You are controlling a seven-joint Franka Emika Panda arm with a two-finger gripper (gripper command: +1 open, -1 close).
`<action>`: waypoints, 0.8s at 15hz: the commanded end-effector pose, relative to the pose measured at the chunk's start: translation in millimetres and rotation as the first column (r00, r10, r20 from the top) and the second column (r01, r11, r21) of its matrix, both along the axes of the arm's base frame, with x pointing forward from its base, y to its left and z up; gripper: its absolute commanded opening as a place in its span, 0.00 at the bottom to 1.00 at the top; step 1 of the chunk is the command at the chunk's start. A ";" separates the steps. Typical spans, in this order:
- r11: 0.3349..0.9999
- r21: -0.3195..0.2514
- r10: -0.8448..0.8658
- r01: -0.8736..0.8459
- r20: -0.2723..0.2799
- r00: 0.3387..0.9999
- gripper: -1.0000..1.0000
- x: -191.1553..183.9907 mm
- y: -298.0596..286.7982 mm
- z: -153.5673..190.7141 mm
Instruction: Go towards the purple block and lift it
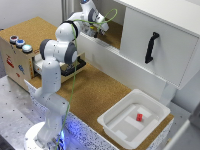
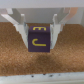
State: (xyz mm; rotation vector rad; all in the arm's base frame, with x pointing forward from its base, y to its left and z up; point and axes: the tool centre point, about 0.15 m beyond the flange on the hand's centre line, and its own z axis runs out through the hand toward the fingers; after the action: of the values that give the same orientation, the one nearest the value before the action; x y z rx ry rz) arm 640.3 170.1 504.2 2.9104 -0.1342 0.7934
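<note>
The purple block (image 2: 39, 39) with yellow letters sits between my two light fingers (image 2: 21, 31) in the wrist view. The gripper (image 2: 40, 44) is shut on its sides. A dark shadow lies on the cork surface (image 2: 40, 70) just below the block, which seems to be held slightly above it. In the exterior view my gripper (image 1: 98, 31) is reached into the open cork-floored shelf at the back, and the block is too small to make out there.
A white cabinet door with a black handle (image 1: 151, 47) stands at the exterior view's right of the gripper. A white bin (image 1: 112, 122) holds a small red block (image 1: 139, 117). A wooden box with buttons (image 1: 17, 50) and an open drawer (image 1: 75, 67) stand at the left.
</note>
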 end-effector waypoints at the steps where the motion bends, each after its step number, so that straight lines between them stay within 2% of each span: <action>1: 0.995 0.074 0.065 -0.071 0.082 0.994 0.00 -77.4 -31.2 -4.7; 4: 0.994 0.094 0.057 -0.063 0.069 0.996 0.00 -106.0 -49.1 -8.5; 8: 0.984 0.119 0.131 -0.134 0.030 0.991 0.00 -144.1 -49.8 -14.2; 12: 0.974 0.106 0.200 -0.200 0.009 0.980 0.00 -188.6 -36.5 -20.9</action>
State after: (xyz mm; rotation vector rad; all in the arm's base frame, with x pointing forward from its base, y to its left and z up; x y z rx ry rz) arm 518.2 141.2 497.1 2.9950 -0.0357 0.6882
